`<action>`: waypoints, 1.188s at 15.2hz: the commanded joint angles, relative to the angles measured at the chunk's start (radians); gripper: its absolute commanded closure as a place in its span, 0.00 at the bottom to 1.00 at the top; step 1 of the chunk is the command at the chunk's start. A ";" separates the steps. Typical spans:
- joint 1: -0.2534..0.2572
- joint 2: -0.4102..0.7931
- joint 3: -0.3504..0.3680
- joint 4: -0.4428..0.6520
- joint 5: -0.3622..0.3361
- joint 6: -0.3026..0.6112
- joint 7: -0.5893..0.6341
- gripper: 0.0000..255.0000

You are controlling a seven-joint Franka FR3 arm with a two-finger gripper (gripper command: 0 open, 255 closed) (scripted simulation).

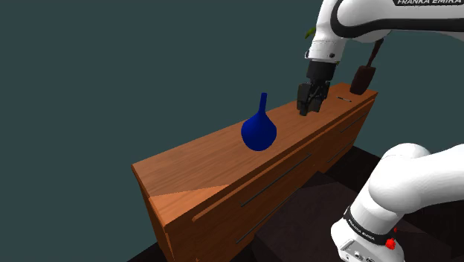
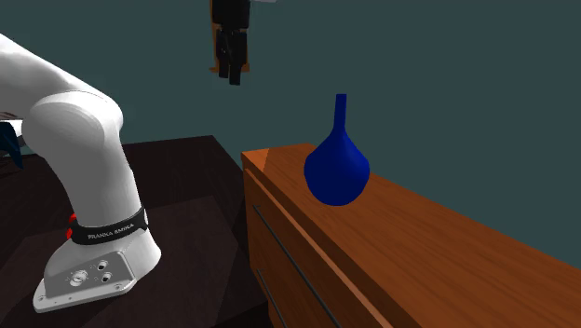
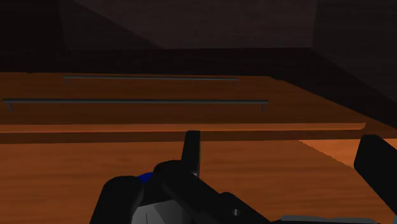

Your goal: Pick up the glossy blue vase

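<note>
Wooden dresser (image 1: 195,168) top carries the upright blue vase (image 1: 258,132)

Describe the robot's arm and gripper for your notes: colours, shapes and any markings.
The arm has smooth, rounded white shells with dark bands at its joints. One black band near the base bears white FRANKA EMIKA lettering, with small red marks beside it. The gripper is all black, slim and two-fingered.
</note>
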 commanded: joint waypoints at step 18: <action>-0.027 0.609 -0.035 0.438 -0.095 0.253 -0.055 0.00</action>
